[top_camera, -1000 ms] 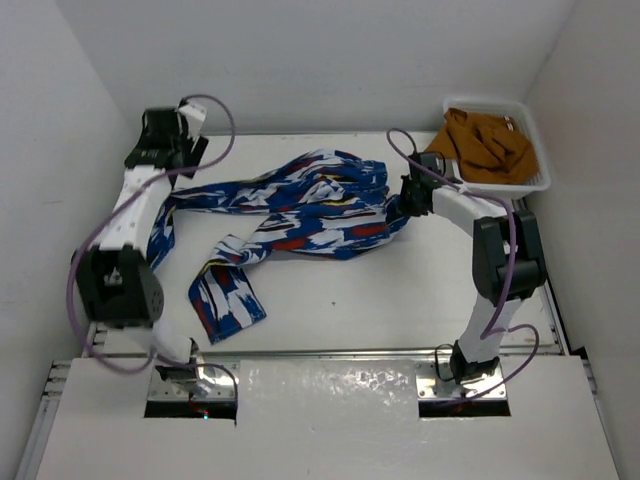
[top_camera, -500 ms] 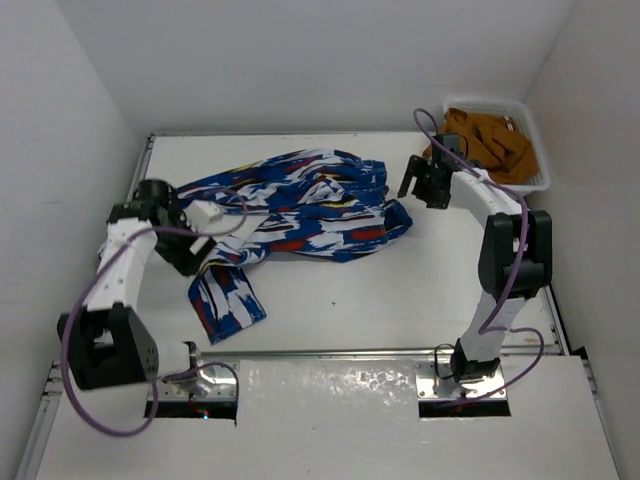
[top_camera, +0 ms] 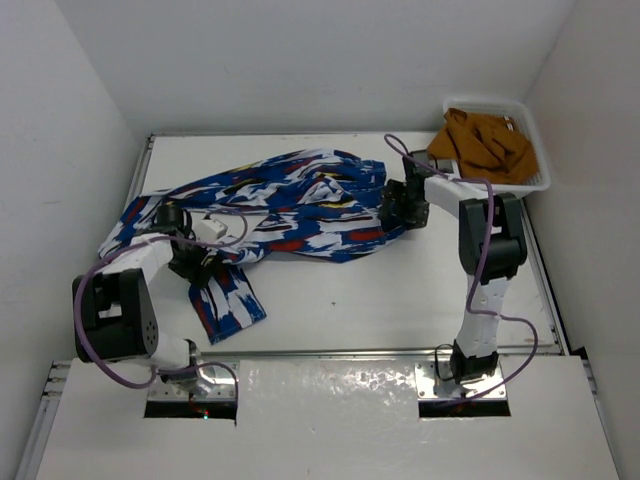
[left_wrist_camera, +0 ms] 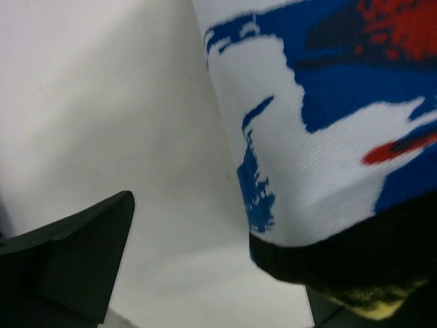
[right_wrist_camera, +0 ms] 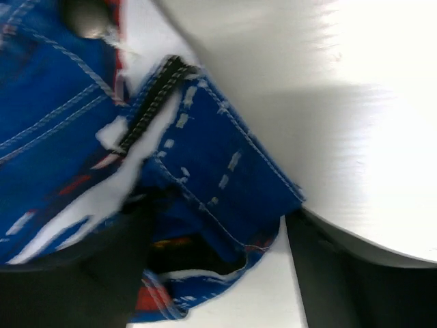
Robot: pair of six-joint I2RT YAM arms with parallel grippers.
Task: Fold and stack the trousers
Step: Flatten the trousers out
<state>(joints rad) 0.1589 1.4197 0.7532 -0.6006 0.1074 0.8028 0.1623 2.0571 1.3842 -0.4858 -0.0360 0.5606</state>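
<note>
The trousers (top_camera: 300,205) are lying crumpled across the table (top_camera: 350,300). The left gripper (top_camera: 195,262) at nine o'clock and the right gripper (top_camera: 398,205) at three are both gaping around cloth, unclamped. Each should be pinching one edge squarely before spreading.

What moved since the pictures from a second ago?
The left gripper swung from the far left corner down to a leg of the royal blue patchy-print fabric trousers. The right gripper lifted away, then came back to their waist edge, jaws open around it. The white plastic basket of brown cloth stayed put.
</note>
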